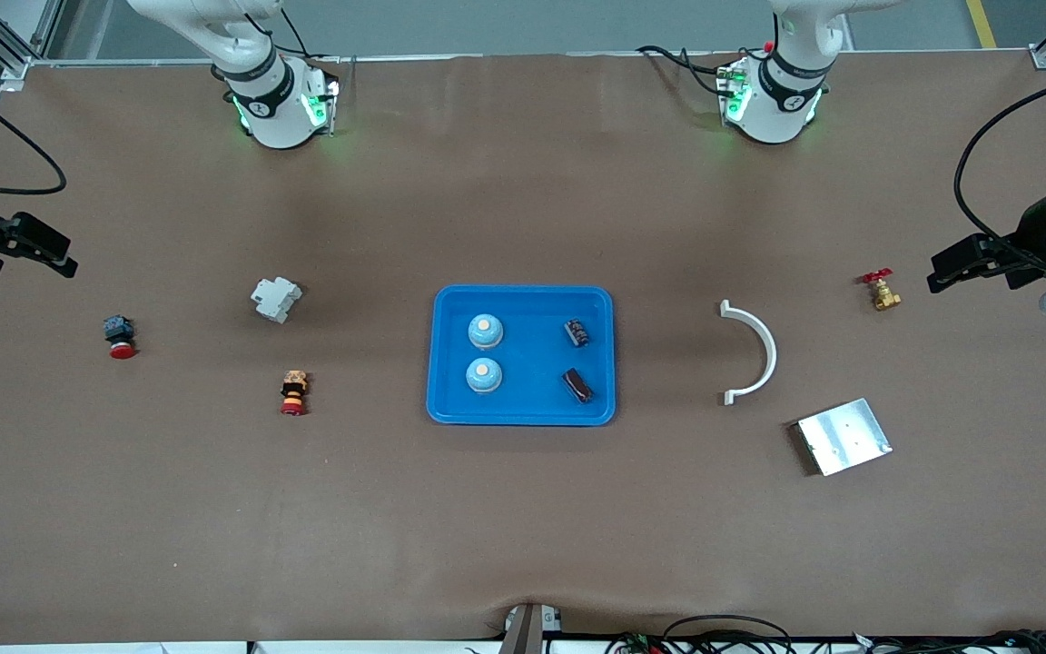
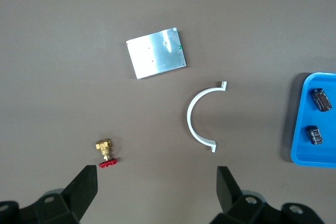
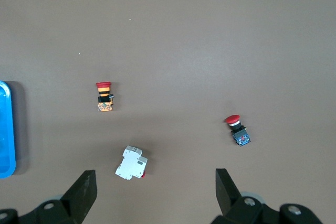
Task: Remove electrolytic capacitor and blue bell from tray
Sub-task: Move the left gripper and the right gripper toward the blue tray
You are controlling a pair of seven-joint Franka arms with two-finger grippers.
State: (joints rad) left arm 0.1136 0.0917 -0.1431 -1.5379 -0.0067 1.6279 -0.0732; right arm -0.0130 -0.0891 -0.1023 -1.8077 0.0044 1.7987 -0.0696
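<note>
The left end effector (image 2: 157, 187) is hanging with its black, wedge-shaped fingers spread wide and empty above the left arm's end of the bench, over a small brass valve (image 2: 105, 150) with a red handle, a white plastic half-ring (image 2: 197, 119) and a flat, shiny metal plate (image 2: 156, 52). The right end effector (image 3: 155, 190) is likewise gaping and holding nothing over the right arm's end, above a white boxy breaker (image 3: 131, 163) and two red-capped push buttons (image 3: 104, 97) (image 3: 237, 130). The bench (image 1: 523, 518) is wearing a matte brown cover. Well apart from both, in the middle, a glossy blue tray (image 1: 523, 409) is holding two rounded pale-blue bells (image 1: 485, 331) (image 1: 483, 374) and two dark cylindrical capacitors (image 1: 577, 331) (image 1: 577, 385).
</note>
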